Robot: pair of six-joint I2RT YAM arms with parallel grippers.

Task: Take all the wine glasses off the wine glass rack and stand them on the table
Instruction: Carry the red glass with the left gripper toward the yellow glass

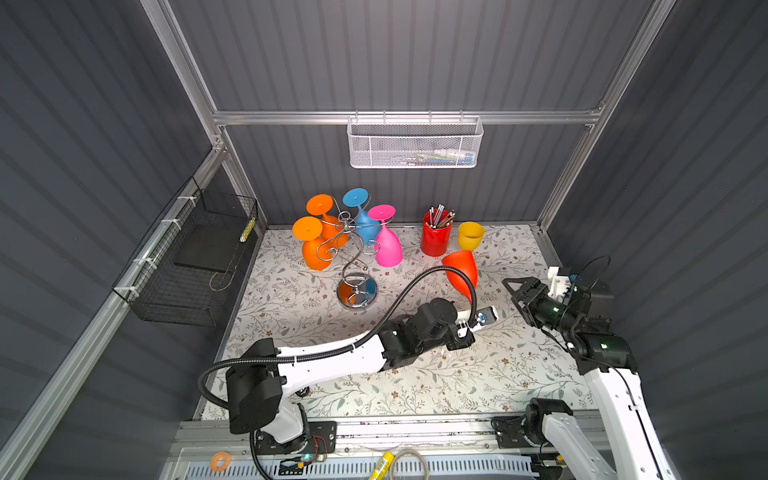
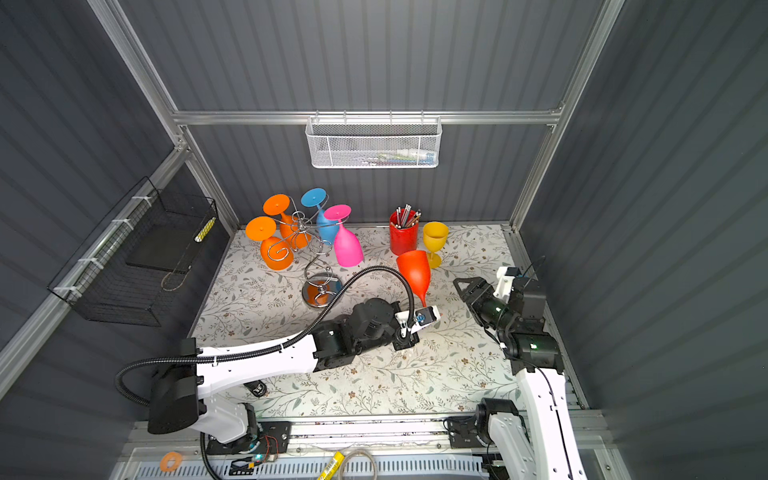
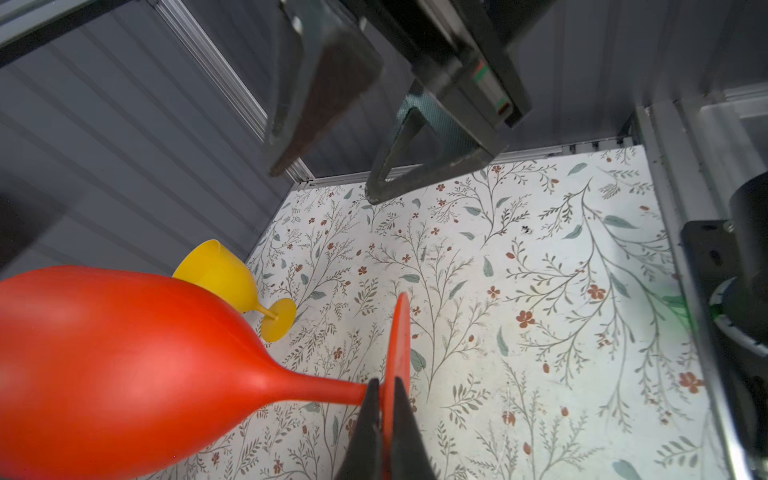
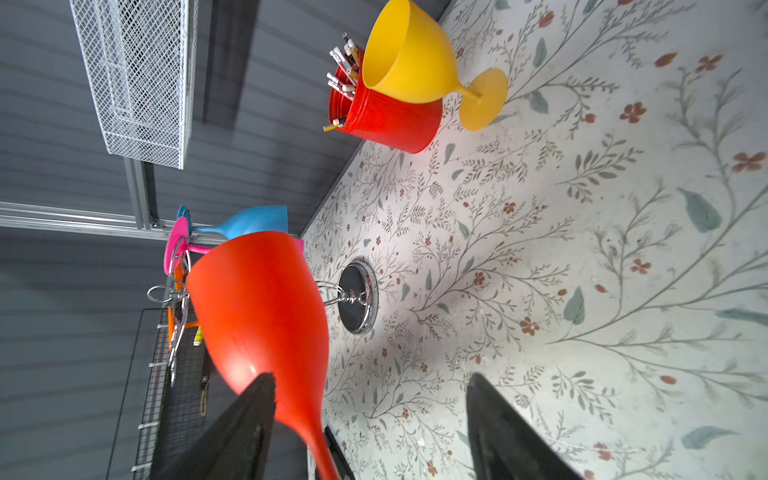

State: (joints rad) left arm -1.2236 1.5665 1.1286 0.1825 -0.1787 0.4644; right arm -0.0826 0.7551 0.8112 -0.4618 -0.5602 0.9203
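Clear of the wine glass rack (image 1: 356, 293), the red wine glass (image 1: 461, 270) tilts bowl-up, foot pinched by the left gripper (image 3: 386, 384); the right gripper (image 4: 370, 378), jaws spread, faces its far side.

Grey ribbed wall panels (image 1: 395, 54) in aluminium framing (image 1: 291, 117) enclose a floral-patterned tabletop (image 1: 457, 374); a white mesh basket (image 1: 415, 143) hangs on the rear rail, a black wire basket (image 1: 187, 266) on a side wall.

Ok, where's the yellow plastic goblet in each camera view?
In a top view: yellow plastic goblet upright near the back wall, right of the red ribbed pencil cup.
In a top view: same place, foot visible.
Left wrist: beyond the bowl of the orange-red plastic wine glass.
Right wrist: overlapping the pencil cup.
Shared landmark: the orange-red wine glass, in all four.
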